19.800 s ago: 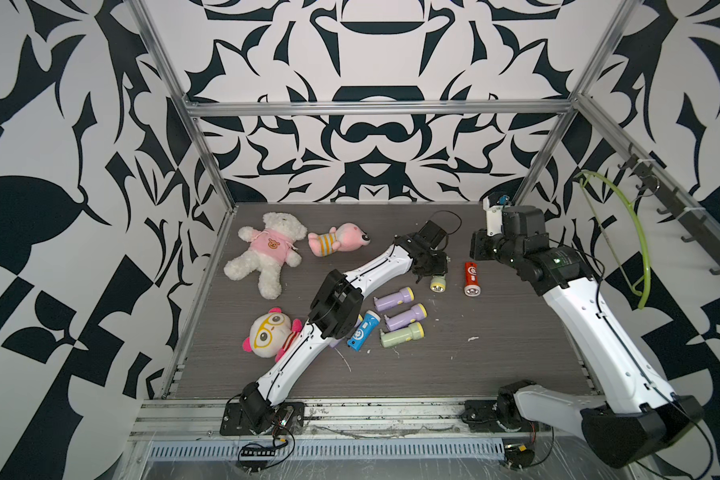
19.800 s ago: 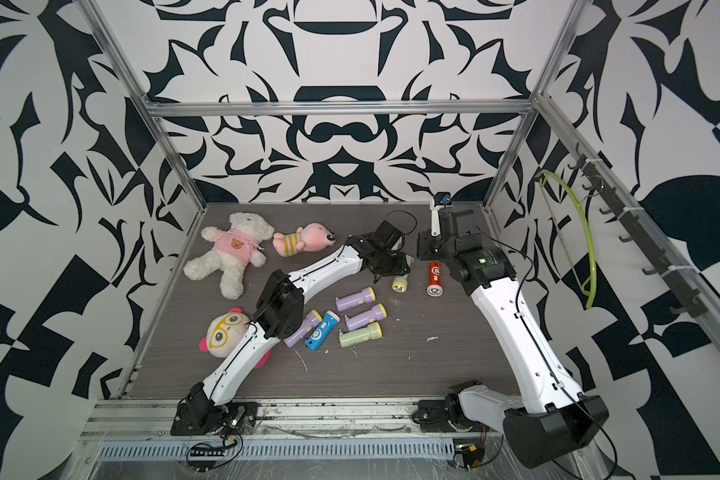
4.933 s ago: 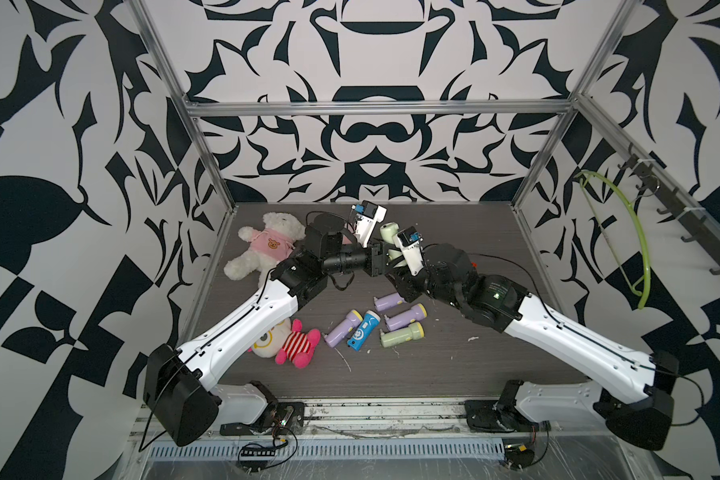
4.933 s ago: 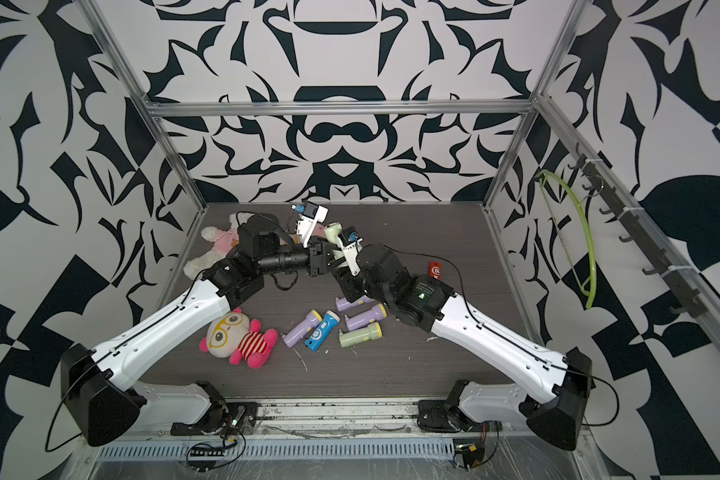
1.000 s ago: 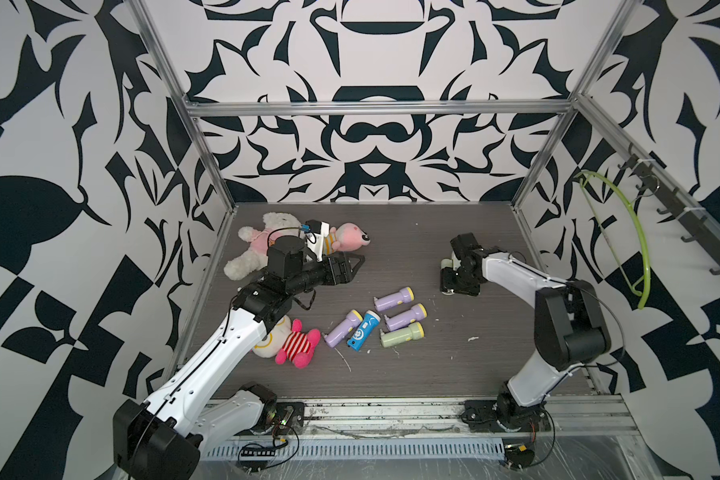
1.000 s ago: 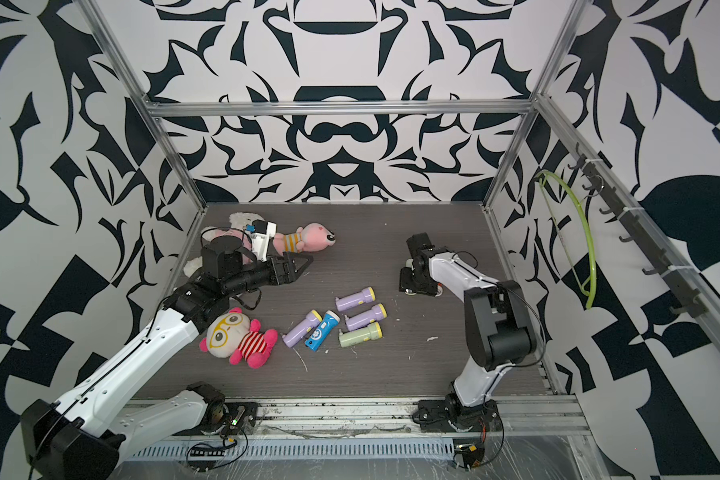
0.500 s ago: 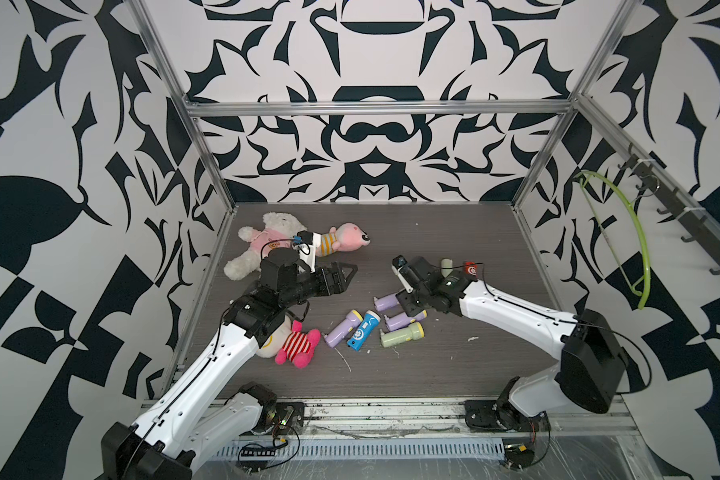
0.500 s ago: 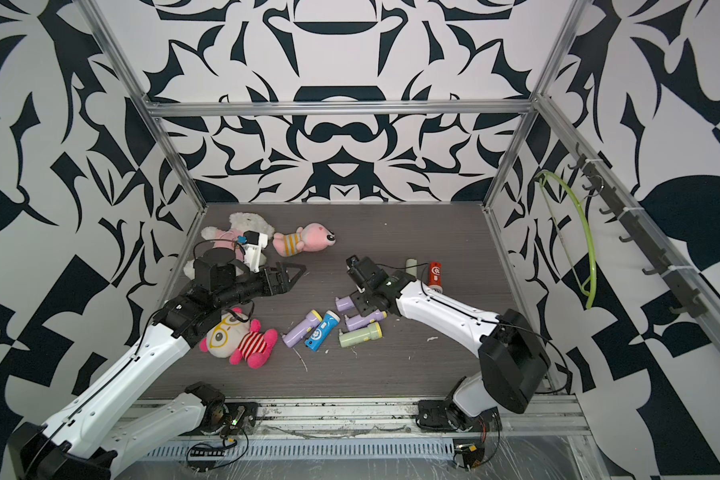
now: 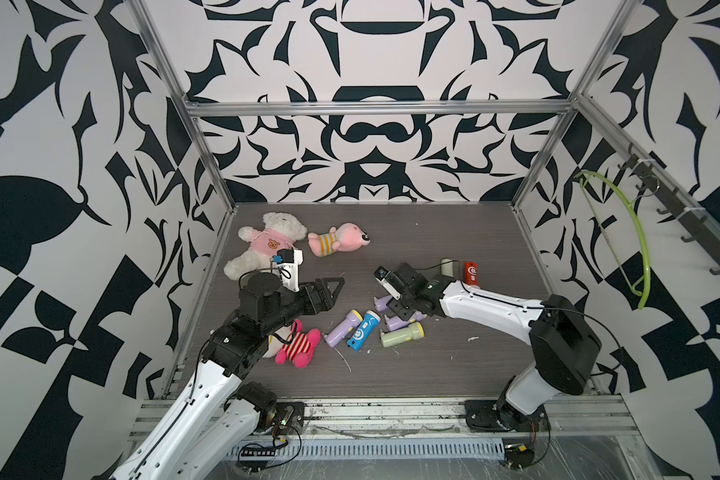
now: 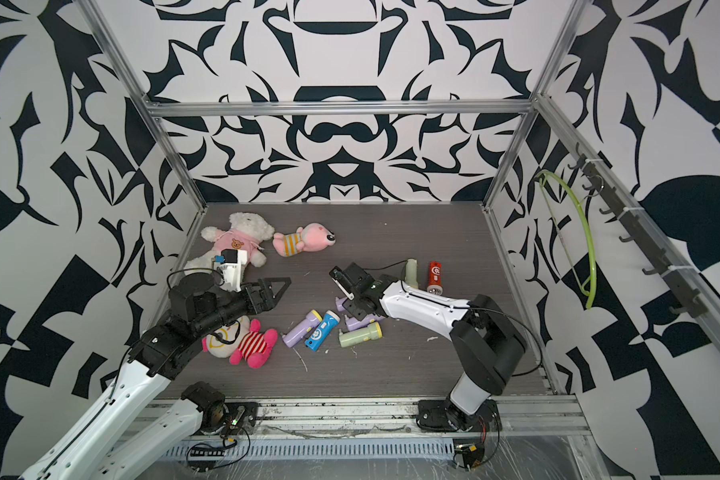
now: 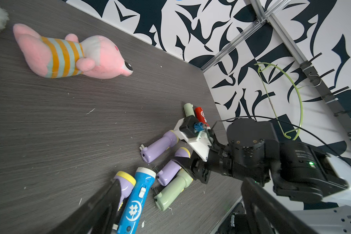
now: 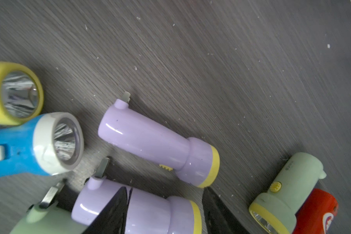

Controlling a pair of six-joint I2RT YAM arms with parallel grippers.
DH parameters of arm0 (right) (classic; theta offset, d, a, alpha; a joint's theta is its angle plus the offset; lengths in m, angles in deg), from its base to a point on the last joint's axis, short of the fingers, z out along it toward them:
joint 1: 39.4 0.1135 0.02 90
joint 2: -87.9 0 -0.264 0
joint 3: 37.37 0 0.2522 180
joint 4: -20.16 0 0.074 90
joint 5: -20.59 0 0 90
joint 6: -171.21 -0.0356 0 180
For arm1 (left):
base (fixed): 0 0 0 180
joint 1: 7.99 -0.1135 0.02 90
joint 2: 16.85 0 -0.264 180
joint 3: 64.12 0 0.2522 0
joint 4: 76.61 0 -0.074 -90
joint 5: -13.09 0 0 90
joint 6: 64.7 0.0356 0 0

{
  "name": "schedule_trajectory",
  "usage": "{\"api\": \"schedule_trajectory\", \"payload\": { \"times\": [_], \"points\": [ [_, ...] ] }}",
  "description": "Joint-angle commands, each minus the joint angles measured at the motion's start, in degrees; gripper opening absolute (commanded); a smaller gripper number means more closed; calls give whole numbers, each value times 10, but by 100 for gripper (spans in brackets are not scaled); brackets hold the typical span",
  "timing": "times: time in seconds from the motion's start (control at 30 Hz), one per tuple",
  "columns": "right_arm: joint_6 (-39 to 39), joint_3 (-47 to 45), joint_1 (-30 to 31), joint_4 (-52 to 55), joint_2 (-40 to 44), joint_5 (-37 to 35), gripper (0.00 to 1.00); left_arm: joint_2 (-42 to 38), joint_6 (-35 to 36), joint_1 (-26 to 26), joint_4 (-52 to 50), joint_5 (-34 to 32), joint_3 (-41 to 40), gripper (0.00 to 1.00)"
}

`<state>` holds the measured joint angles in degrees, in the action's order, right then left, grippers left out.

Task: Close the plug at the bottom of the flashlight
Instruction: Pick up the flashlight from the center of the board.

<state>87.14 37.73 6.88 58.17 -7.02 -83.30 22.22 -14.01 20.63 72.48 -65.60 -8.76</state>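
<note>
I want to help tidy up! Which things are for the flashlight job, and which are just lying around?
For the job: purple flashlight, under the right end effector; blue flashlight; green flashlight.

Just lying about: white teddy; pink plush; striped doll; green hanger.

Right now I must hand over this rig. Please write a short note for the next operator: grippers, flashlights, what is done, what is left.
Left gripper: open, empty, above the grey table.
Right gripper: lowered, fingers open above a lilac plastic flashlight; grip not confirmed.
Prongs stick out on it, on the neighbouring lilac flashlight and on the pale green flashlight in the pile.
Done: the other pale green flashlight, beside the red flashlight, shows no prongs.
Left: fold those three plugs in.
</note>
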Motion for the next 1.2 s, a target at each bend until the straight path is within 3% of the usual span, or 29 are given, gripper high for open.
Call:
{"api": "schedule_trajectory", "payload": {
  "times": [0.0, 0.13, 0.27, 0.6, 0.87, 1.17],
  "points": [
    [20, 35, 0, -11, -18, -19, 59, -18, -5, -2, -18, -4, -11, 97],
    [4, 39, 1, -6, -25, 49, 46, -21, -8, -1, -20, 1, -20, 97],
    [-14, 33, 3, -10, -27, 77, 42, -21, -8, -1, -30, 1, -23, 97],
    [-32, 72, 10, -1, -90, 132, 11, -27, 0, -2, -41, -11, -31, 99],
    [-46, 160, -9, 5, -172, 142, 14, -26, 9, -1, -47, -6, -32, 100],
    [-56, 262, -95, 22, -240, 195, 15, -12, 25, -2, -49, -1, -30, 99]
  ]
}}
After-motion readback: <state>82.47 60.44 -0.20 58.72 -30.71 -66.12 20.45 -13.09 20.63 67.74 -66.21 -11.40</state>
